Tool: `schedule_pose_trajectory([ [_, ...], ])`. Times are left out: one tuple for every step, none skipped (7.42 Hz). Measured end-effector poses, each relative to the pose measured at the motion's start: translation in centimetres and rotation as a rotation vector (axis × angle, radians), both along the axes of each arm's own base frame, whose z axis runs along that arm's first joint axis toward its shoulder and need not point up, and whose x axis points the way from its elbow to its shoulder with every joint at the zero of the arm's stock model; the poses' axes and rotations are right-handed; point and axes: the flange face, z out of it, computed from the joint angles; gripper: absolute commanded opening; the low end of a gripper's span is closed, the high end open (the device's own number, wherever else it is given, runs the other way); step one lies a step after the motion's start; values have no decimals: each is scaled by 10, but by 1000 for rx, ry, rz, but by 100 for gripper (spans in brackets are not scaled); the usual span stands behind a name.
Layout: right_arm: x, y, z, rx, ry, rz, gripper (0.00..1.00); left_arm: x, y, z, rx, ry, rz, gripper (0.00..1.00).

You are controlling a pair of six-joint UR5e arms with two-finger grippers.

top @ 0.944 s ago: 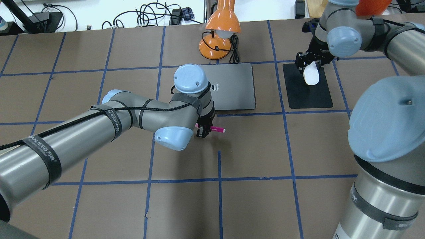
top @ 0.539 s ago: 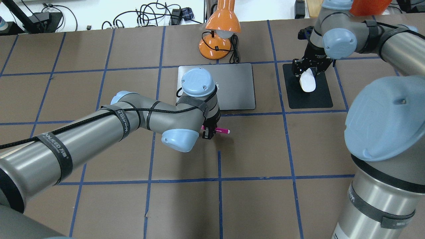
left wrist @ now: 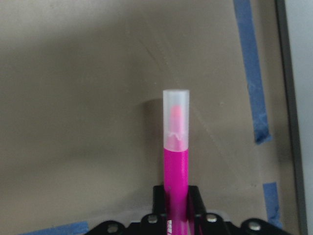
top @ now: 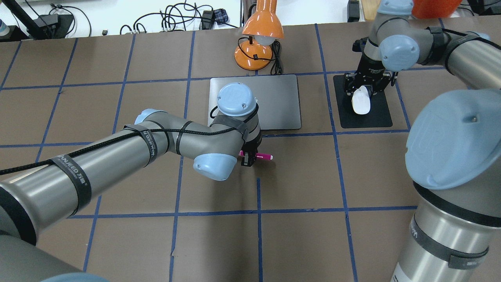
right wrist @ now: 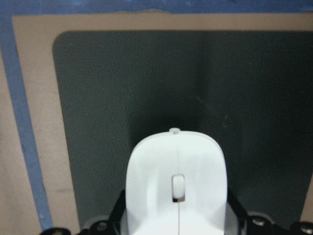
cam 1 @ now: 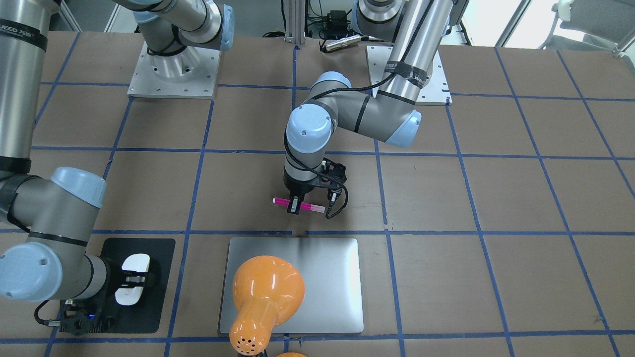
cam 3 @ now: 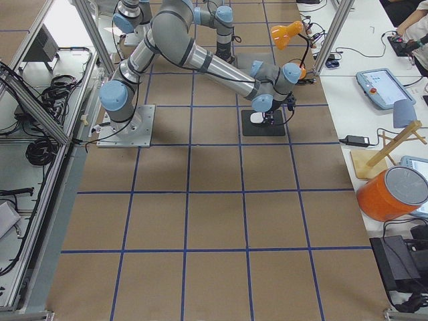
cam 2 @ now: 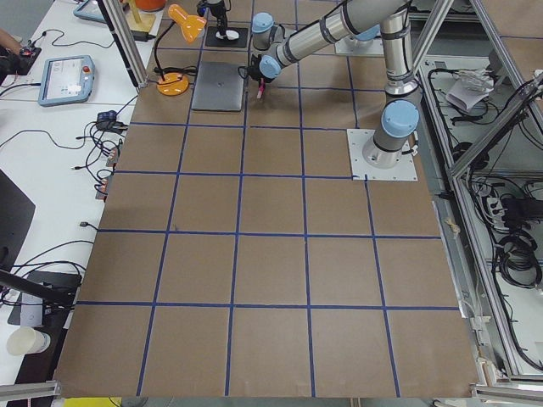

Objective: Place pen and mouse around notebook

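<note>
Crosswise, pen (cam 1: pixel 283 202) clamped between left fingers (cam 1: pixel 294 209); mouse (cam 1: pixel 135 264) gripped between right fingers (right wrist: pixel 235 218).

A magenta pen (cam 1: pixel 283 201), white mouse (cam 1: pixel 136 263), silver-grey notebook (cam 1: pixel 322 282), black pad (cam 1: pixel 161 297), orange lamp (cam 1: pixel 268 287) and blue-gridded brown table (cam 1: pixel 496 173) are seen.

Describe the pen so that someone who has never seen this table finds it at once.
Start at the big silver-grey notebook by the orange lamp. Just off its edge nearest the robot, the left gripper holds the pen. It is slim and bright magenta with a pale cap, unlike the white oval mouse.
</note>
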Motion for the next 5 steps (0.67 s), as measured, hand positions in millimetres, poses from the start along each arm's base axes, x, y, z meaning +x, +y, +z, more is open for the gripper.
schedule_pose_trajectory([
  [0,0,-1,-1,0,-8,100,0,0,-1,2,0,0,0],
  [0,-2,4,-10,2,-9,100,-1,0,-2,3,-1,-1,0],
  [2,-5,15,-30,3,-7,100,-1,0,-3,4,-1,-2,4],
  [11,-10,38,-64,8,6,100,-1,0,-3,5,-1,-5,34],
  [30,-10,69,-100,15,33,100,-1,0,-3,4,-1,-12,48],
])
